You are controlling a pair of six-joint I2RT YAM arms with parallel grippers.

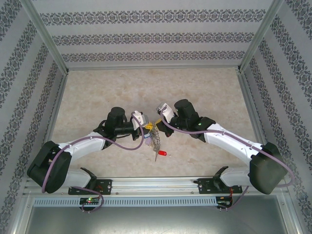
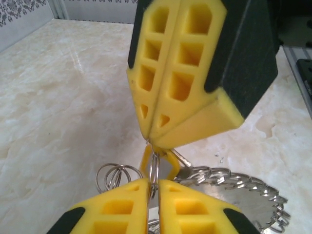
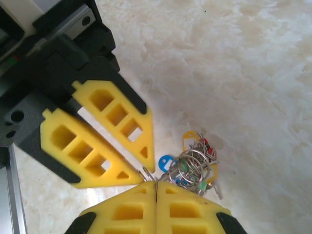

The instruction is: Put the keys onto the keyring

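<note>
Two robot arms meet over the middle of a pale marbled table (image 1: 97,87). The right gripper (image 2: 153,139) is squeezed fully closed, its tips pinching a thin small ring (image 2: 154,168) beside a yellow tag (image 2: 168,165). The left gripper (image 2: 153,187) faces it tip to tip. Its fingers stand a narrow crack apart with that same small ring running into the gap, and we cannot tell whether it grips.

The keyring (image 2: 248,202), fringed with little rings, sits just beside them. We judge the threading under way, not finished, as nothing shows the yellow tag joined to the keyring.

The overhead view adds a red tag (image 1: 162,154) at the bundle's lower end; we cannot tell if it is attached. The right wrist view adds a blue tag (image 3: 165,161) among the bundled keys.
</note>
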